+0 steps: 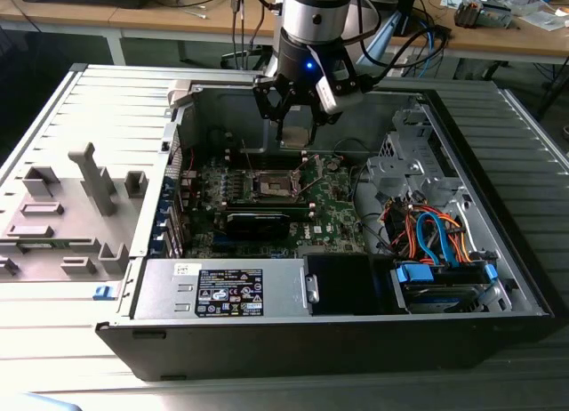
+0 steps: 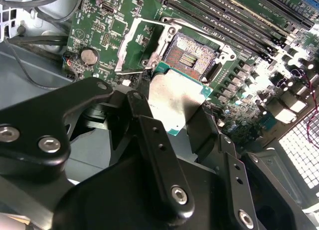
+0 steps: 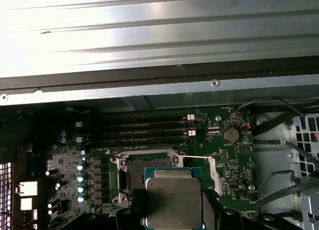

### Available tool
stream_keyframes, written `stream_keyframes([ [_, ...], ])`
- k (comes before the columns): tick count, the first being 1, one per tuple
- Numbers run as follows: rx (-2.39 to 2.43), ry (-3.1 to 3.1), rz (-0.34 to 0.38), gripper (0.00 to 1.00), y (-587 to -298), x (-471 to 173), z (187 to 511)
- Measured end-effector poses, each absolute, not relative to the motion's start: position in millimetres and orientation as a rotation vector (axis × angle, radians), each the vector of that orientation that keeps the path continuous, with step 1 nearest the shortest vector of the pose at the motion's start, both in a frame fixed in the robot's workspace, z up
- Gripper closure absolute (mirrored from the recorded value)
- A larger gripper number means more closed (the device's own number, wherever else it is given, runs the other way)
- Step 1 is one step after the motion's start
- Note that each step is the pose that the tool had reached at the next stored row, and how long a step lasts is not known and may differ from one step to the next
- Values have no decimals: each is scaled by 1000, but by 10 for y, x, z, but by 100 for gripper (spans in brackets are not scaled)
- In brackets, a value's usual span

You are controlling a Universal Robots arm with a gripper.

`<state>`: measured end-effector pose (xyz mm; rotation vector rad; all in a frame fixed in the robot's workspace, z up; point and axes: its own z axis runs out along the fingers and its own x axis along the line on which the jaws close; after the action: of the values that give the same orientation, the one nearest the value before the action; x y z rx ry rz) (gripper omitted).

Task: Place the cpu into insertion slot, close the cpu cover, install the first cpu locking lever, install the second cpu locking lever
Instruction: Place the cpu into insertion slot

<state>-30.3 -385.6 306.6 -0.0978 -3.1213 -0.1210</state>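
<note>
My gripper (image 1: 296,126) hangs inside the open computer case, shut on the cpu (image 2: 175,98), a flat square chip with a silver-grey top. In the second wrist view its black fingers (image 2: 149,133) clamp two opposite edges of the chip. The cpu (image 3: 173,200) hovers above the green board and partly overlaps the insertion slot (image 3: 133,171). The insertion slot (image 2: 192,56) lies bare, its dark pin field exposed. Beside it the cpu cover (image 2: 139,46) stands swung open. In the exterior view the slot (image 1: 271,187) sits just below and in front of the gripper.
Memory slots (image 3: 144,130) run alongside the socket. A long black block (image 1: 258,222) sits on the board in front of it. The power supply (image 1: 222,291) and a drive bay with coloured cables (image 1: 436,242) fill the front. A grey fixture (image 1: 62,215) lies outside the case.
</note>
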Motion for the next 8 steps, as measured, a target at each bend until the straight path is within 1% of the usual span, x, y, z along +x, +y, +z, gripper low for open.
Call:
stream_keyframes([
  [8,-105,-3121,-121,46,-3856,-303,3066],
])
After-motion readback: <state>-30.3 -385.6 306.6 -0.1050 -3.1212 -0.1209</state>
